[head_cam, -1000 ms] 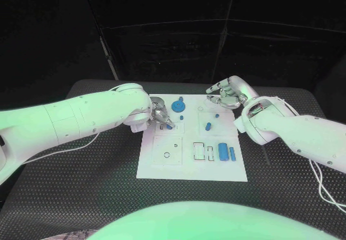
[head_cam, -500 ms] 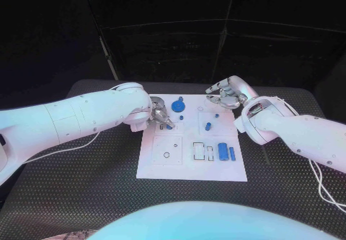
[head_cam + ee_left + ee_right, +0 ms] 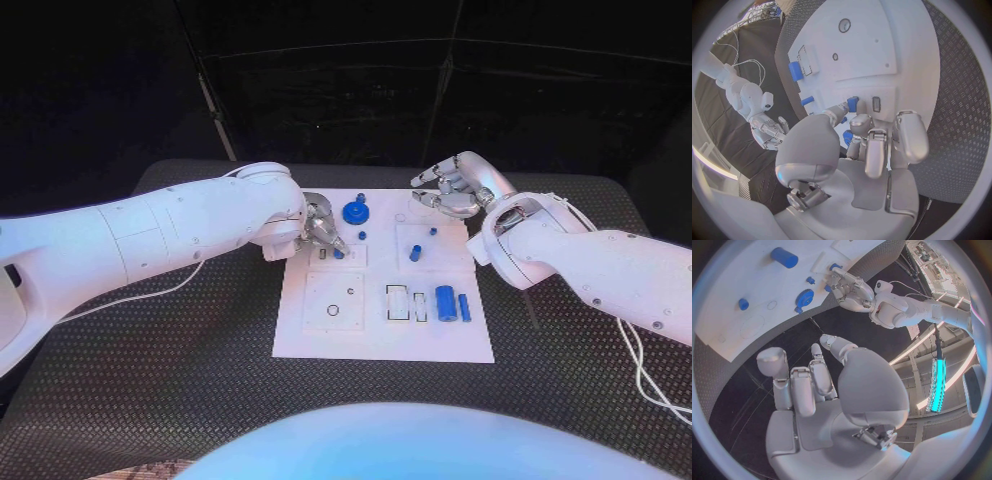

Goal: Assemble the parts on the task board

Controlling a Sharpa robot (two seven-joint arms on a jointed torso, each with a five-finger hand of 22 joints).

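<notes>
On one white task board (image 3: 378,340), two blue cylinders (image 3: 447,302), one blue gear-like disc (image 3: 356,212) and five smaller blue pieces (image 3: 414,252) are counted in the head view, and two silver hands, left hand (image 3: 317,232) and right hand (image 3: 450,188), are seen.

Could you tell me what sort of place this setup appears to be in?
Probably a robotics lab test cell: a black table bearing a white task board with blue parts, closed in by dark curtains.

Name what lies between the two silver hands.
Head view: a round blue disc on the white task board, nearer the left hand than the right hand.
</notes>
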